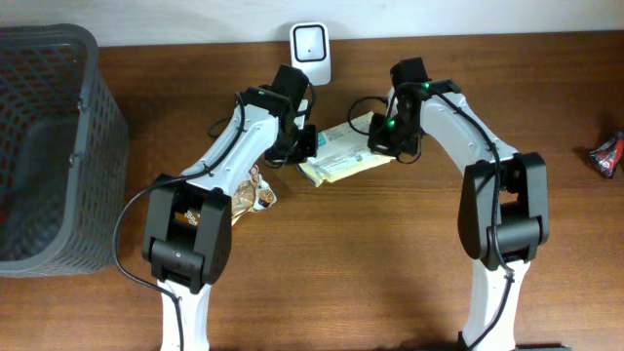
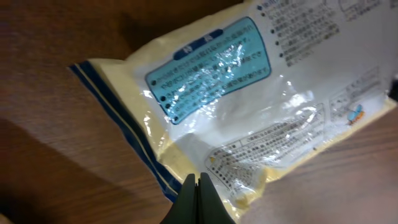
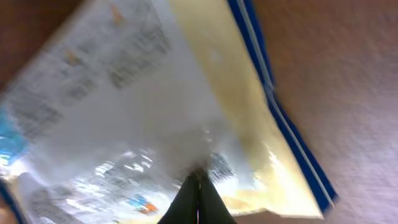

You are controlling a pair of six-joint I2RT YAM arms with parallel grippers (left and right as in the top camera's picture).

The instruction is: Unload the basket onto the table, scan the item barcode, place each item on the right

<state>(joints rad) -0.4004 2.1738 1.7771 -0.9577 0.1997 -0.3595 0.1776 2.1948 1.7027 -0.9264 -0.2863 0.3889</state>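
The item is a yellow and white plastic packet (image 1: 341, 158) with blue edge stripes and a teal label, lying between my two arms just below the white scanner (image 1: 310, 44). My left gripper (image 1: 304, 144) is shut at the packet's left end. In the left wrist view its fingertips (image 2: 198, 180) hover over the packet (image 2: 249, 106) at its near edge. My right gripper (image 1: 382, 144) is shut at the right end. In the right wrist view its tips (image 3: 199, 176) bite into the puckered film of the packet (image 3: 155, 93). No barcode can be made out.
A dark grey basket (image 1: 49, 146) stands at the left edge of the wooden table. A small brown snack packet (image 1: 255, 195) lies beside my left arm. A red and black wrapper (image 1: 609, 154) sits at the far right edge.
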